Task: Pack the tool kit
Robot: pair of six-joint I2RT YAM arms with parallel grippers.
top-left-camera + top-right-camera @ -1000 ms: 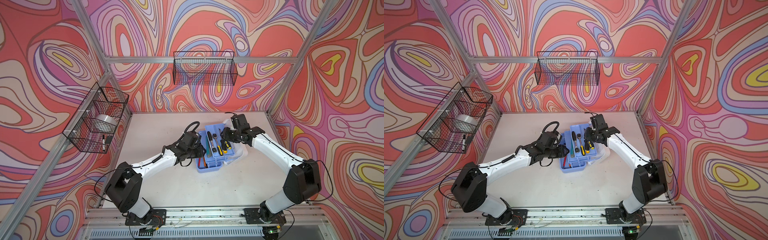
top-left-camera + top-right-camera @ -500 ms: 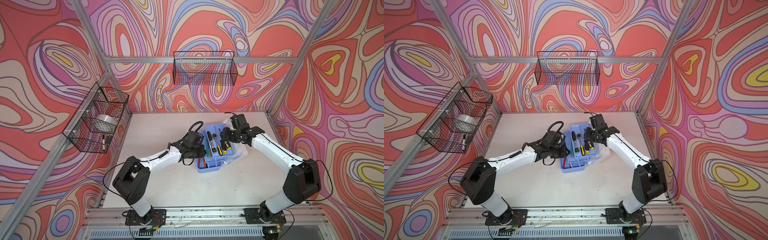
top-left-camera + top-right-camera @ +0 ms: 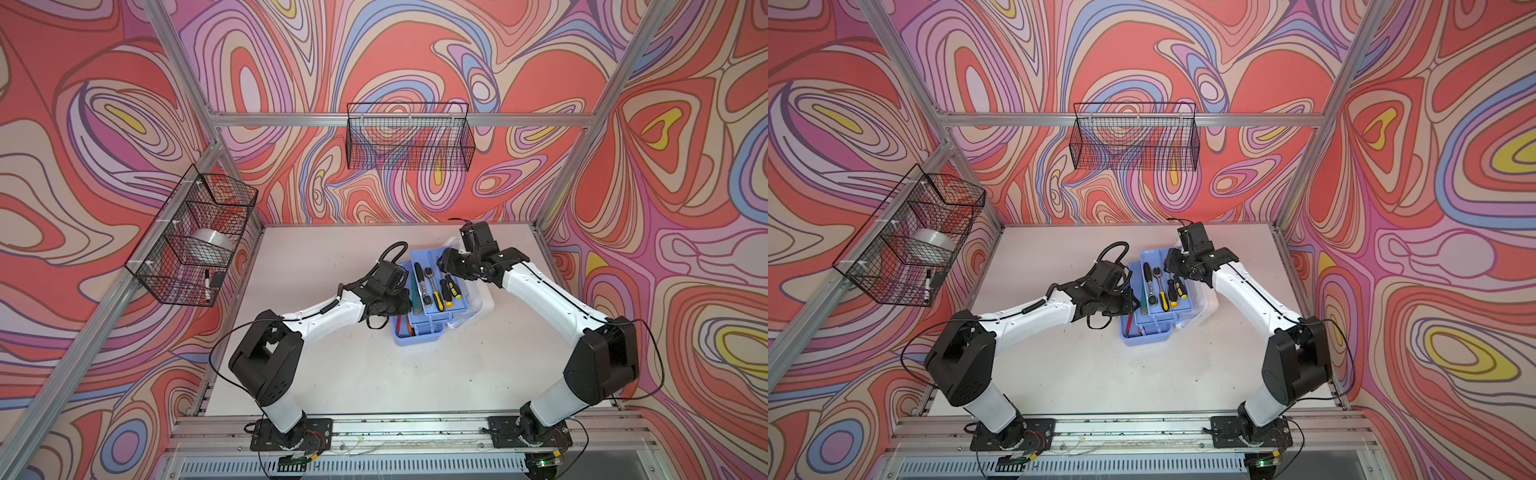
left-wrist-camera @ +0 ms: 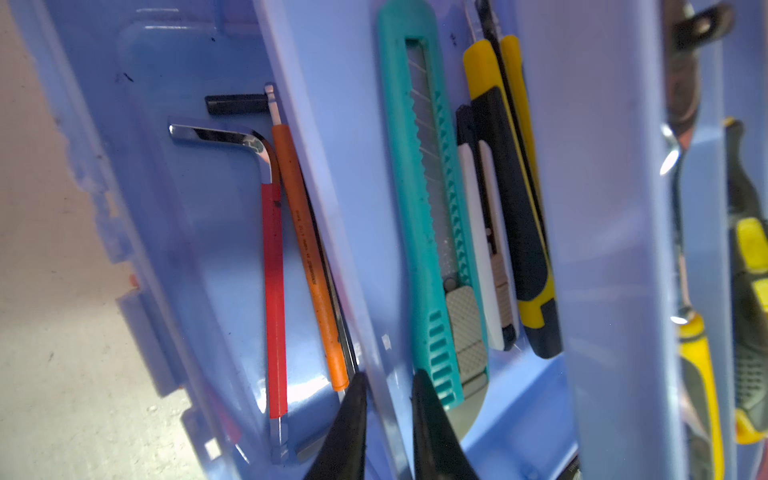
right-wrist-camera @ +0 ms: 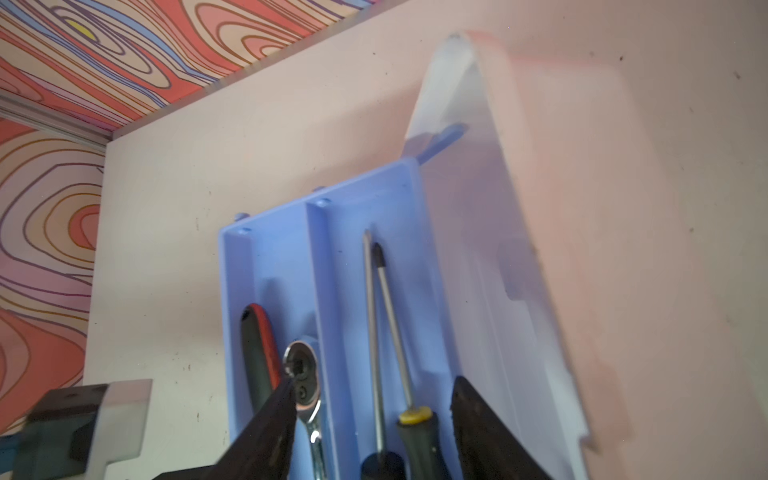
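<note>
The blue toolbox (image 3: pixel 419 336) sits open in the middle of the white table (image 3: pixel 332 374). Its white lid (image 3: pixel 478 309) hangs open on the right arm's side. The top tray (image 3: pixel 459 305) holds a wrench (image 3: pixel 424 286) and screwdrivers (image 3: pixel 437 296). A back basket (image 3: pixel 409 137) hangs on the wall. A side basket (image 3: pixel 195 237) holds a tape roll (image 3: pixel 212 245) and a pen (image 3: pixel 206 286).

The left gripper (image 4: pixel 386 386) reaches in low from the side. Its fingers pinch the thin wall of the lower tray (image 4: pixel 332 187), beside a green cutter (image 4: pixel 428 232). The right gripper (image 5: pixel 372 382) leans over the top tray's back end. Its fingers are spread wide above the tools and hold nothing.
</note>
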